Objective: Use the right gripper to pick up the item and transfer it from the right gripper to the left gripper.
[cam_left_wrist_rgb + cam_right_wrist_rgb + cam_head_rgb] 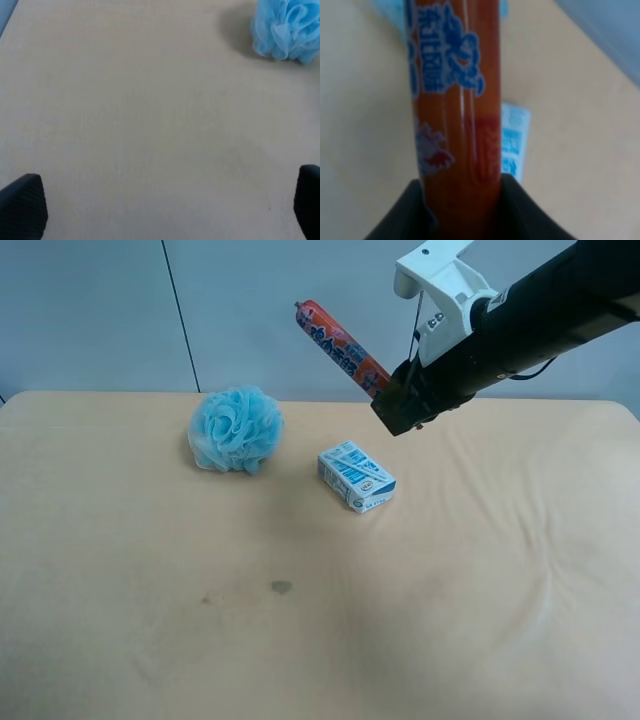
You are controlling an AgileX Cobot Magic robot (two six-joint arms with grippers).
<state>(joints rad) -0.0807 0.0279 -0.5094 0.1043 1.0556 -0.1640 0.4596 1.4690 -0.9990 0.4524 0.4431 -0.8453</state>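
Note:
My right gripper (392, 400), on the black arm with a white block at the exterior high view's right, is shut on one end of the orange-red sausage stick (340, 346) and holds it high above the table, slanting up and away. The stick (455, 115) fills the right wrist view, with the gripper's black jaws at its base. My left gripper (165, 210) is open and empty over bare tablecloth, with only its black fingertips (22, 202) showing at the frame corners. The left arm is out of the exterior high view.
A fluffy light-blue mesh pouf (235, 429) sits on the tan tablecloth (300, 620) and shows in the left wrist view (287, 30). A blue-white small box (356, 476) lies below the held stick and shows behind it in the right wrist view (515, 140).

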